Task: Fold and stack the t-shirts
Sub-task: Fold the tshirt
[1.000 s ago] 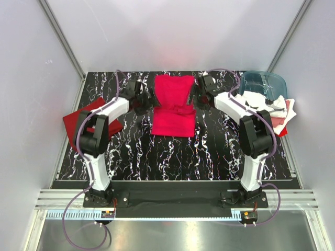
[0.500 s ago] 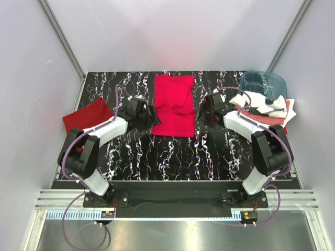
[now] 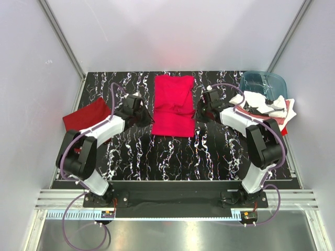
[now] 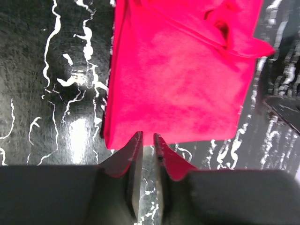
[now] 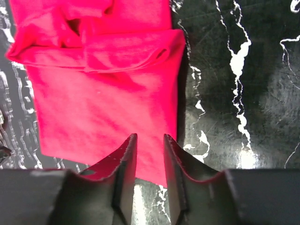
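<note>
Two pairs of fingers (image 4: 132, 153) flank the crimson t-shirt (image 3: 174, 104)

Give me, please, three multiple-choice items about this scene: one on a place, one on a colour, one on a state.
1. Where does the dark red shirt lie?
A. at the table's left edge
B. at its far middle
C. at its near right corner

2. What colour is the tub?
A. yellow
B. blue-teal
C. black

3. How is the crimson shirt?
A. hanging in the air
B. rolled into a ball
C. flat on the table, partly folded

Key: 1 A, the top view shows it at the left edge; 2 B, its translucent wall looks blue-teal; 3 C, both wrist views show a folded layer lying across it.
</note>
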### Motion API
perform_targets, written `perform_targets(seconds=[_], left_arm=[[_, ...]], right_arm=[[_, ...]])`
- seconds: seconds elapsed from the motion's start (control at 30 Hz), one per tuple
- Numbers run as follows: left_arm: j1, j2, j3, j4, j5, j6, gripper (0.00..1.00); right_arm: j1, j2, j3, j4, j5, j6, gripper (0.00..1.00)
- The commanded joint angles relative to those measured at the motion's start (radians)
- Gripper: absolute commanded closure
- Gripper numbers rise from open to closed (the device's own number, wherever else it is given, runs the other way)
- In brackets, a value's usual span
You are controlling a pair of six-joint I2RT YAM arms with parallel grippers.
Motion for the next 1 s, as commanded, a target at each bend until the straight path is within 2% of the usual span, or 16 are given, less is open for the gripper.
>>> perform_targets(seconds=[0.0, 0.03, 0.07, 0.1, 0.2, 0.3, 0.37, 0.4, 0.43, 0.47, 0.5, 0.6, 0.97], left_arm=[[0.004, -0.125, -0.040, 0.074, -0.005, -0.010, 0.83], [0.004, -0.170, -0.051, 0.077, -0.037, -0.011, 1.00], [0.004, -0.197, -0.062, 0.082, -0.060, -0.013, 1.00], [0.004, -0.254, -0.089, 0.086, -0.082, -0.013, 1.00], [0.004, -0.381, -0.166, 0.189, -0.171, -0.004, 1.00], [0.003, -0.495, -0.321, 0.365, -0.224, -0.014, 1.00], [0.004, -0.526, -0.396, 0.413, -0.284, -0.068, 1.00], [0.009, -0.533, -0.399, 0.410, -0.281, -0.070, 1.00], [0.013, -0.532, -0.390, 0.398, -0.245, -0.062, 1.00], [0.013, -0.527, -0.356, 0.366, -0.228, -0.033, 1.00], [0.013, -0.515, -0.338, 0.346, -0.212, -0.024, 1.00], [0.013, -0.495, -0.306, 0.297, -0.202, -0.025, 1.00], [0.012, -0.310, -0.223, 0.246, -0.091, -0.053, 1.00]], right_arm=[[0.000, -0.141, -0.034, 0.076, -0.029, -0.029, 0.67], [-0.002, -0.169, -0.048, 0.090, -0.026, -0.030, 0.81], [-0.002, -0.198, -0.060, 0.113, -0.020, -0.035, 0.92], [-0.002, -0.252, -0.083, 0.119, 0.006, -0.035, 1.00], [0.000, -0.350, -0.162, 0.166, 0.121, 0.002, 1.00], [-0.008, -0.426, -0.280, 0.257, 0.209, 0.101, 1.00], [-0.015, -0.441, -0.325, 0.361, 0.131, 0.086, 0.99], [-0.014, -0.433, -0.321, 0.372, 0.044, 0.051, 0.96], [-0.015, -0.420, -0.307, 0.372, 0.019, 0.031, 0.94], [-0.015, -0.406, -0.290, 0.336, 0.019, 0.019, 0.94], [-0.014, -0.375, -0.254, 0.310, 0.023, 0.011, 1.00], [-0.015, -0.328, -0.209, 0.243, 0.026, 0.003, 1.00], [-0.014, -0.262, -0.198, 0.233, -0.024, 0.019, 1.00]])
